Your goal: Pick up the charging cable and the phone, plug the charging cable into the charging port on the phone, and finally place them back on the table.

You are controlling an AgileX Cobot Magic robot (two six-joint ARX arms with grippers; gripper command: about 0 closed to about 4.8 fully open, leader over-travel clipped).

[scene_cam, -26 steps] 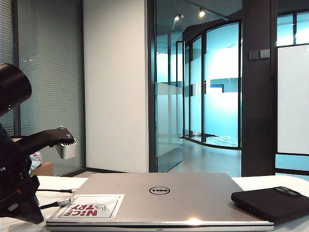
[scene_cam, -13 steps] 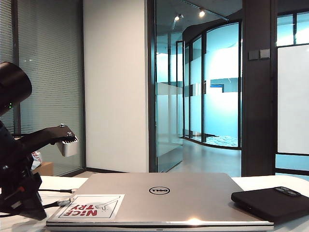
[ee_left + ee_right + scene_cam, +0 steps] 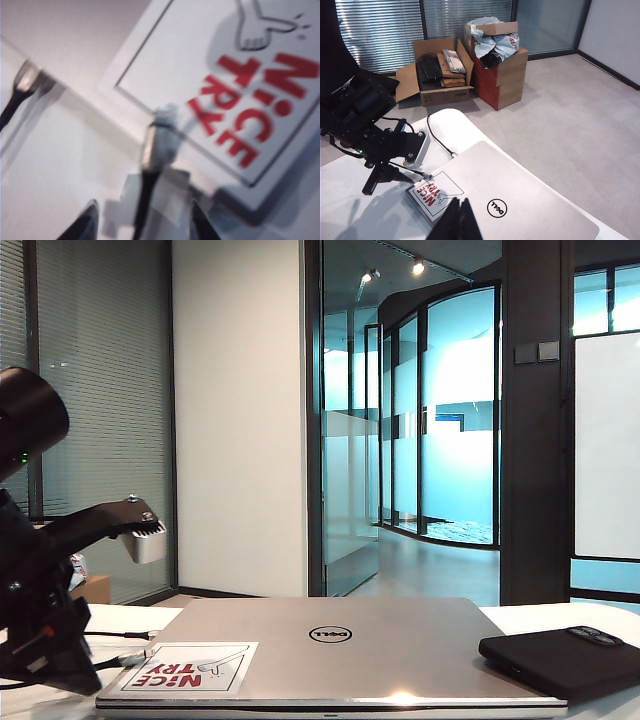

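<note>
Between left hand (image 3: 142,220) fingers, plug toward sticker (image 3: 240,85)

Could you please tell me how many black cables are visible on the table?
2: the charging cable sits between the left pincer fingers by the laptop's sticker; a second cord lies beyond the laptop corner. Others may be hidden.

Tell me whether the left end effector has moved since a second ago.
Yes, slightly. In the exterior view the left end effector, by the laptop's sticker corner, has crept a little right and upward against the laptop. The charging cable sits between its fingers.
</note>
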